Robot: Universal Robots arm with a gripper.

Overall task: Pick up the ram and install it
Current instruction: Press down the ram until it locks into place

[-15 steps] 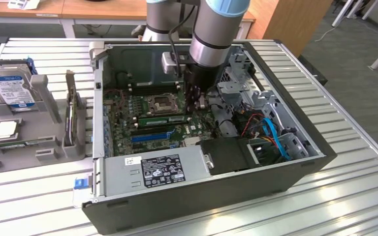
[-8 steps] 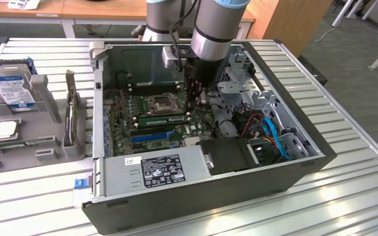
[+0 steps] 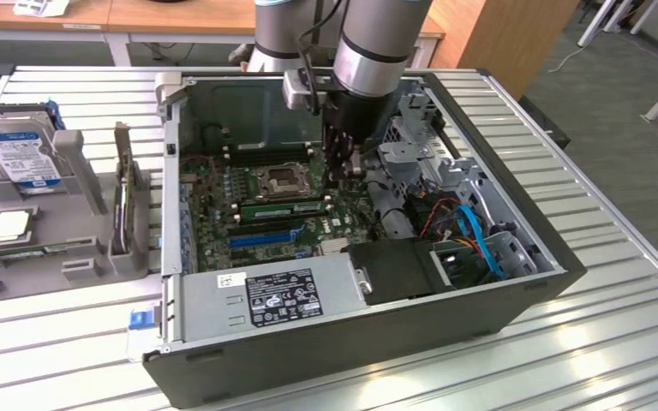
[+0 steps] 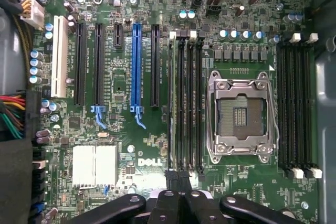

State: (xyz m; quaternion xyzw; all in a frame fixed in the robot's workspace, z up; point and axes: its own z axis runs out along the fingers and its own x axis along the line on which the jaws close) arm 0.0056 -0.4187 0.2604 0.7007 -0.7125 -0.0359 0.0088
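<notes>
Hanging down into the open computer case (image 3: 541, 287), the gripper (image 3: 344, 168) sits over the motherboard (image 3: 220, 201) just beside the empty CPU socket (image 3: 280, 181). In the wrist view its fingers (image 4: 172, 182) are pressed together, with nothing seen pinched between them, above the end of a bank of memory slots (image 4: 189, 103).

The ram (image 4: 172, 103) lies along the outermost slot of that bank, on the side away from the socket (image 4: 241, 114). In the exterior view it is a green strip (image 3: 284, 208) next to the socket.

A drive cage (image 3: 421, 163) and blue cables (image 3: 483, 240) crowd the case's side on the exterior view's right. The power supply (image 3: 272, 295) fills the near edge. A blue expansion slot (image 4: 137, 66) and black ones run parallel to the ram.

On the slatted table (image 3: 603, 342), at the exterior view's left, a holder carries a hard drive (image 3: 14, 154), a processor chip (image 3: 7, 225) and an expansion card (image 3: 129, 201) standing on edge.
</notes>
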